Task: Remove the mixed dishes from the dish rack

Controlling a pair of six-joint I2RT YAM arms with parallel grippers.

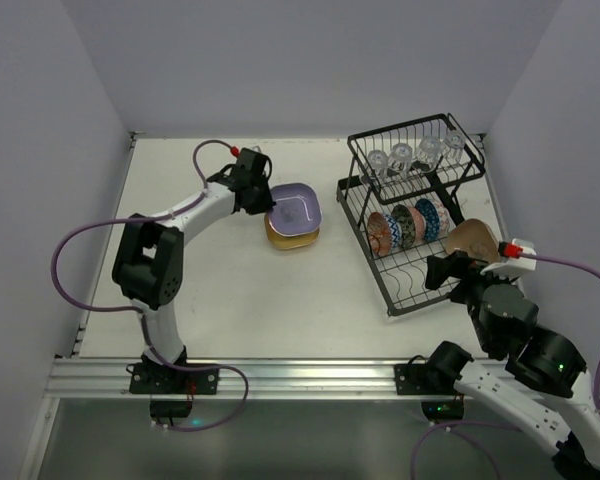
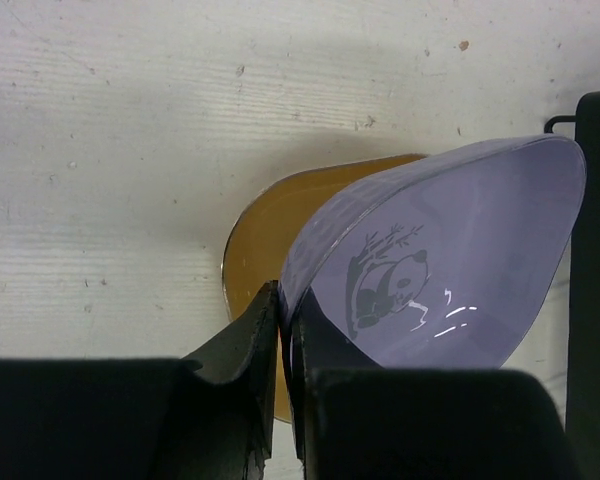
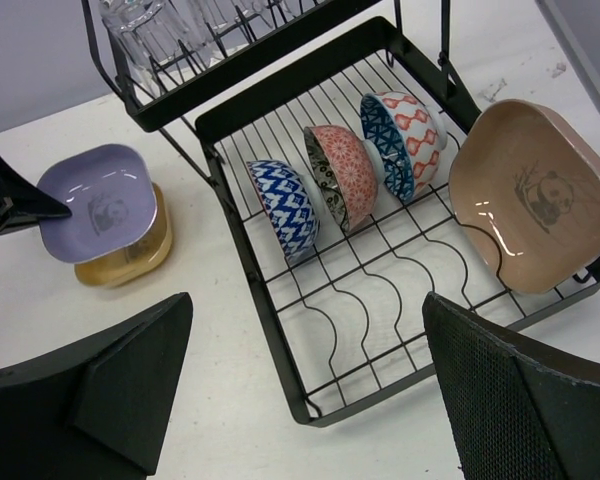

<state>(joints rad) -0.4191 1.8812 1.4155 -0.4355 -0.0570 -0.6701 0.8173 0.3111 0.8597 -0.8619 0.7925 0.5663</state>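
My left gripper (image 1: pixel 263 200) (image 2: pixel 283 300) is shut on the rim of a lavender plate (image 1: pixel 296 207) (image 2: pixel 460 240) with a panda print. It holds the plate tilted over a yellow plate (image 1: pixel 292 238) (image 2: pixel 265 230) that lies on the table. The black dish rack (image 1: pixel 372 262) (image 3: pixel 250 270) stands at the right. Its upper basket holds clear glass cups (image 1: pixel 415 155) (image 3: pixel 140 30). Its lower tray holds three patterned bowls (image 1: pixel 405 225) (image 3: pixel 340 175) on edge and a tan plate (image 1: pixel 472 240) (image 3: pixel 530 200) leaning at the right end. My right gripper (image 1: pixel 452 268) (image 3: pixel 310 370) is open and empty above the tray's near end.
White walls close the table on three sides. The rack's near half has bare curved wire dividers (image 3: pixel 380 300). The left arm's cable (image 1: pixel 80 240) loops over the left of the table.
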